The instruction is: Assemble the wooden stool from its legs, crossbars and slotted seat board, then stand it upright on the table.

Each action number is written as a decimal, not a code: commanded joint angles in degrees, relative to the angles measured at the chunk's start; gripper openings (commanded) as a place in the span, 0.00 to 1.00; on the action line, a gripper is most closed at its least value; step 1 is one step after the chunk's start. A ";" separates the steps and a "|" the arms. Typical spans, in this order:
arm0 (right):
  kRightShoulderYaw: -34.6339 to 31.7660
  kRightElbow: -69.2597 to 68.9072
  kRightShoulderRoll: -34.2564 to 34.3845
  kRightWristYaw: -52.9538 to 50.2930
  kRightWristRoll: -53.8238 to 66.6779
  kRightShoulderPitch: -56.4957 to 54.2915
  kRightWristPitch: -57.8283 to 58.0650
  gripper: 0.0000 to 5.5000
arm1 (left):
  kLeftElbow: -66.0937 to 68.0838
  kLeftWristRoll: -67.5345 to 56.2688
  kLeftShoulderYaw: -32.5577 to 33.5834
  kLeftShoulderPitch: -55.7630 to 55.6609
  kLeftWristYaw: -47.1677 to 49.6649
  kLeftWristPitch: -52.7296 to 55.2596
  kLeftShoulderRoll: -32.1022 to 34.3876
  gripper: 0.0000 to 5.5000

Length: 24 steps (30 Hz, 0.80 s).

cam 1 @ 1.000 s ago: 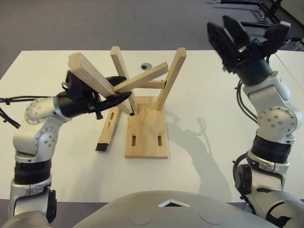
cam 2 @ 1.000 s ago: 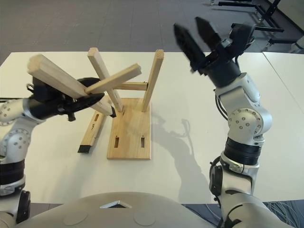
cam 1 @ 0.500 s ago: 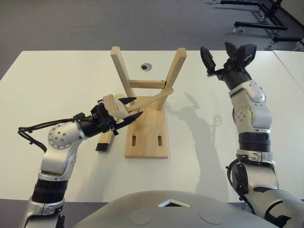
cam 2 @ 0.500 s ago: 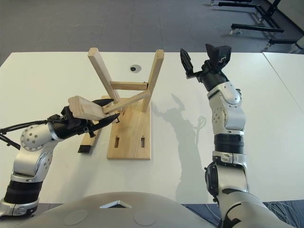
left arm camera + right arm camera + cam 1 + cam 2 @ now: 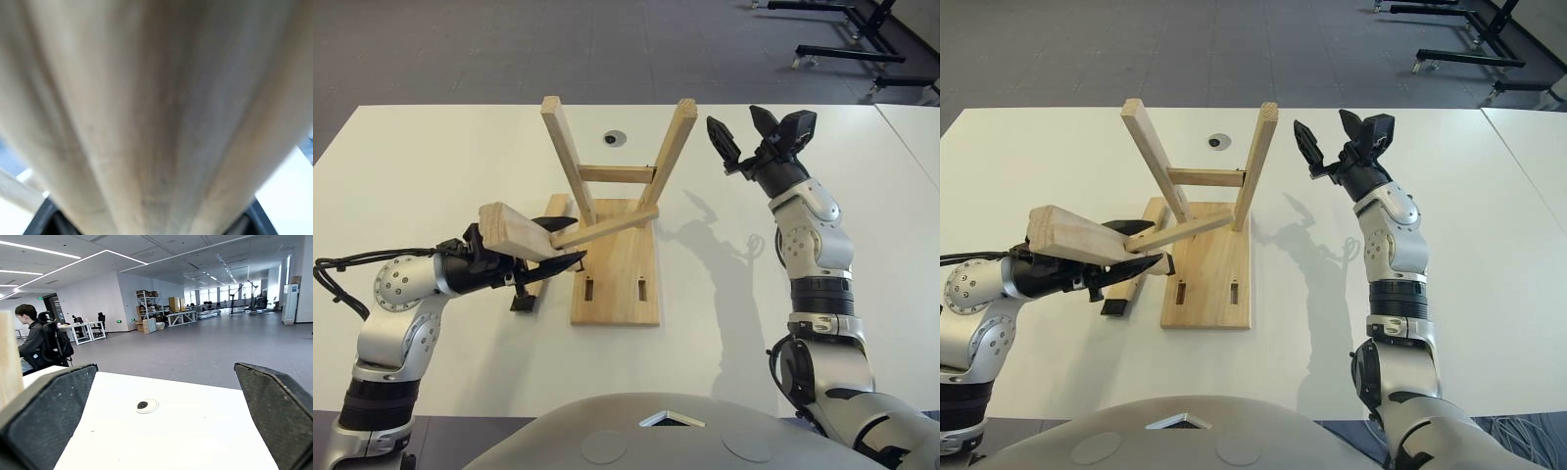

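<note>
A small round disc (image 5: 609, 138) lies on the far side of the white table (image 5: 431, 166). Beyond the table is dark grey floor (image 5: 460, 49), with black metal frames (image 5: 847, 51) standing far to the right. The right wrist view takes in an office hall with shelves (image 5: 146, 299), desks (image 5: 88, 328) and strip lights (image 5: 39, 249) overhead.

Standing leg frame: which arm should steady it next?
Right, probably. The right gripper, jaws open, is near the top of the standing leg frame; the left gripper is shut on the loose leg assembly.
</note>
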 commanded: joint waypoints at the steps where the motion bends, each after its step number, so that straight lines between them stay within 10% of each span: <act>1: 0.25 0.63 0.05 1.16 -0.05 -1.04 0.82 0.93 | 1.37 -0.89 0.22 -0.61 -2.30 -0.79 0.39 0.37; 24: 0.34 3.38 -0.11 4.30 -0.87 -2.96 0.67 0.93 | 4.59 -2.26 -4.32 -2.64 -8.74 2.68 1.01 0.37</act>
